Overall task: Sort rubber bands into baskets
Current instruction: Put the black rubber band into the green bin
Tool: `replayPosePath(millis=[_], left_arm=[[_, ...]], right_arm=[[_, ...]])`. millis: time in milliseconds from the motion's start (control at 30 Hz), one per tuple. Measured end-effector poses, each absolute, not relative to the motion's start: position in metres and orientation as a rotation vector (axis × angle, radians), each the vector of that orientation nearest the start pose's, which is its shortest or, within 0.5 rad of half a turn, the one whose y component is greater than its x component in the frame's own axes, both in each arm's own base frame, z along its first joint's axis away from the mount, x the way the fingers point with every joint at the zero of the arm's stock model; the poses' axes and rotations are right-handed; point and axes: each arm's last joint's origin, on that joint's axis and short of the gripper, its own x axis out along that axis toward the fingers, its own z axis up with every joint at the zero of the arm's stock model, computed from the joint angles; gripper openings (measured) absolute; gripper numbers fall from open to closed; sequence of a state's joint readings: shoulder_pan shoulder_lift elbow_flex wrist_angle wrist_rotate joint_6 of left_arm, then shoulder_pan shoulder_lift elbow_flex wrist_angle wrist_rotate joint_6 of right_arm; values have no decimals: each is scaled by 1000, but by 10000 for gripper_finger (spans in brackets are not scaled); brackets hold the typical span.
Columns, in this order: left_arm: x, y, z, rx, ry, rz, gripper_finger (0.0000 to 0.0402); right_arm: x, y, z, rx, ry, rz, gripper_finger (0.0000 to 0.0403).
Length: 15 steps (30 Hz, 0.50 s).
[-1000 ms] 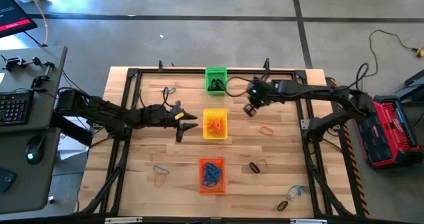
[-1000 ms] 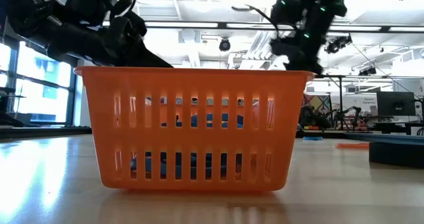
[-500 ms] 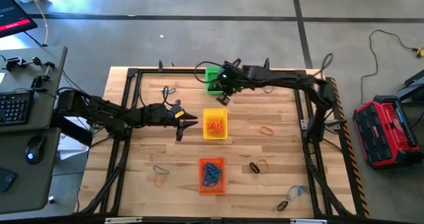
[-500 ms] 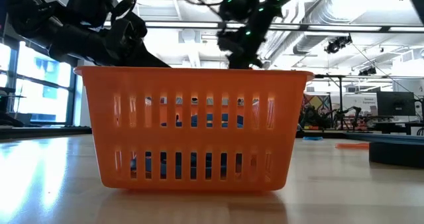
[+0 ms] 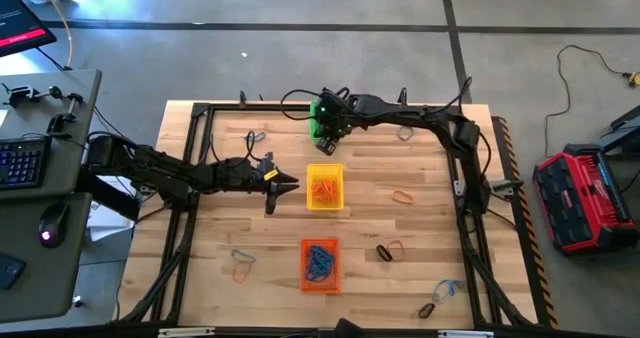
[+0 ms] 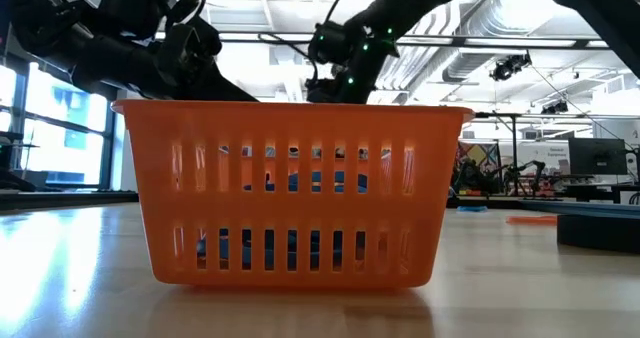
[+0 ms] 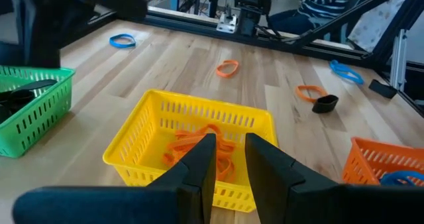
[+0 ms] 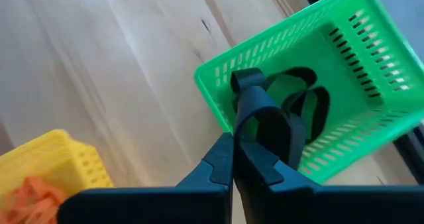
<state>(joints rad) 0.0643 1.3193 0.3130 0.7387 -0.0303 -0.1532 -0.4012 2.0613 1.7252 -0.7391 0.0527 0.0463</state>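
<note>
Three baskets stand in a row down the table's middle: green at the far edge, yellow holding orange rubber bands, orange holding blue ones. My right gripper hovers over the green basket, shut on a black rubber band. More black bands lie in that basket. My left gripper waits just left of the yellow basket, fingers a little apart with nothing between them. My right gripper pinches the black rubber band between its two fingertips, at one end of the loop. The fingers slant steeply downward from above. The rest of the loop sticks out past the fingertips over the green basket's inside; whether its free end touches the basket I cannot tell.
Loose bands lie on the wood: an orange one, a black and orange pair, blue and black near the front right, blue and orange at front left, one at far left.
My right gripper has swung toward the table's left and far edge, from beside the yellow basket's right to above the green basket, rolling its wrist on the way. The left arm has stayed in place.
</note>
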Motion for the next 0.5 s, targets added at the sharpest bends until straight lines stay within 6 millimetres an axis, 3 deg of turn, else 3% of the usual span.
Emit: replayPosePath(millis=[267, 500], left_arm=[[229, 16, 159, -157, 260, 114, 71], [229, 16, 159, -157, 261, 115, 72]], right_arm=[[421, -180, 210, 267, 977, -464, 0], [424, -193, 187, 300, 997, -546, 0]])
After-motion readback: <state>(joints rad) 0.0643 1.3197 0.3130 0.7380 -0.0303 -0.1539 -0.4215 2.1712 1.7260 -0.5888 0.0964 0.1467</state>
